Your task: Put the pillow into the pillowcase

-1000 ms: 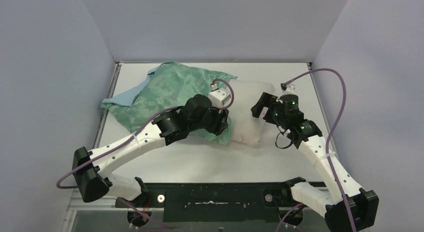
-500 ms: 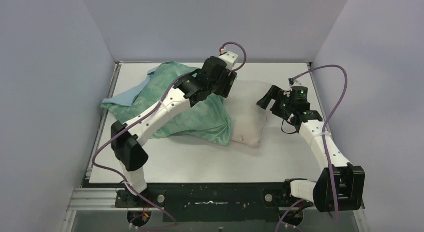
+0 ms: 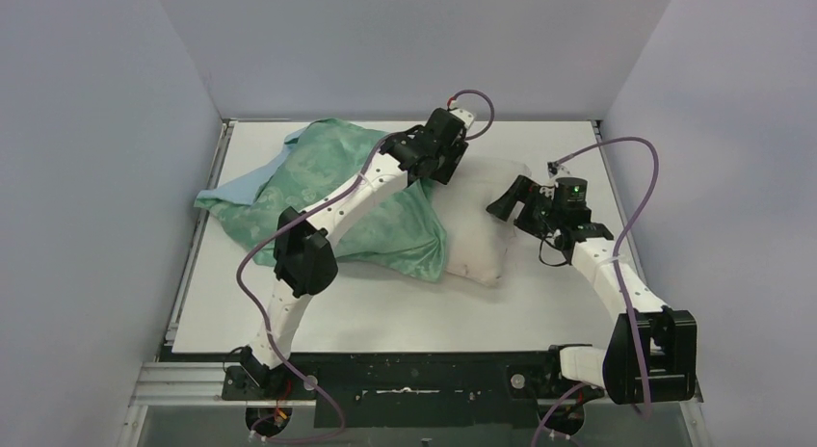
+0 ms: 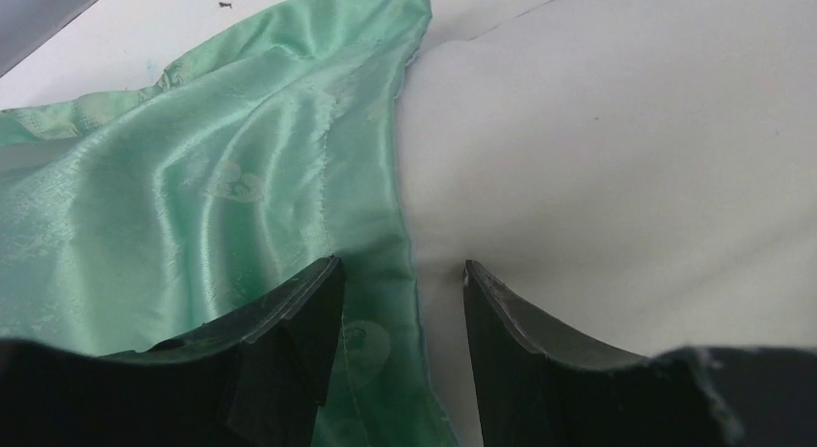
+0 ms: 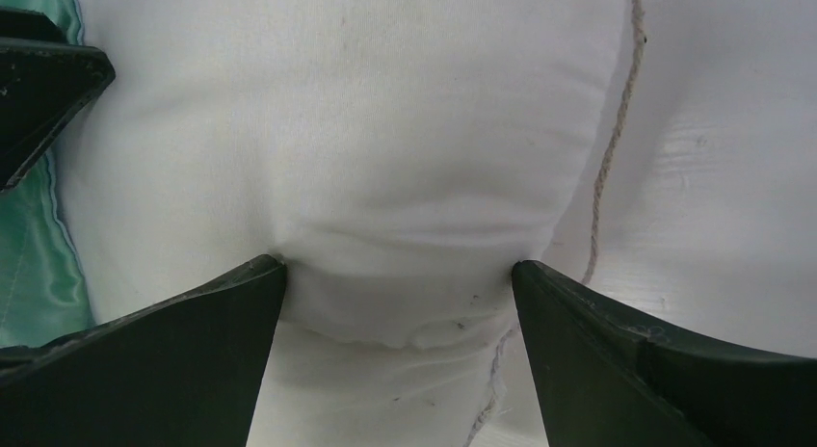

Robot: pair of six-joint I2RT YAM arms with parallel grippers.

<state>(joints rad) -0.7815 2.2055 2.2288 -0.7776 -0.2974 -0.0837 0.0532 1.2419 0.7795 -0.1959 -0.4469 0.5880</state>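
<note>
The off-white pillow point(image 3: 479, 225) lies mid-table with its left part inside the teal damask pillowcase point(image 3: 328, 177) and its right end bare. My left gripper point(image 3: 451, 170) reaches to the far edge of the case's mouth. In the left wrist view it point(image 4: 401, 267) is open, with the teal hem point(image 4: 385, 177) and the bare pillow point(image 4: 597, 148) both between the jaws. My right gripper point(image 3: 501, 204) is at the pillow's right end. In the right wrist view it point(image 5: 397, 265) is open wide, and its fingertips point(image 5: 270, 274) press into the pillow point(image 5: 366, 129), which bulges between them.
The case's plain light blue face point(image 3: 241, 185) sticks out at the left, near the left wall. A loose frayed thread point(image 5: 609, 148) runs beside the pillow on the white table point(image 3: 385, 302). The left gripper's finger point(image 5: 39, 81) shows in the right wrist view. Walls enclose three sides.
My left arm has swung from the near side of the pillowcase up and over to its far edge, stretched out. My right gripper has shifted slightly against the pillow's right end.
</note>
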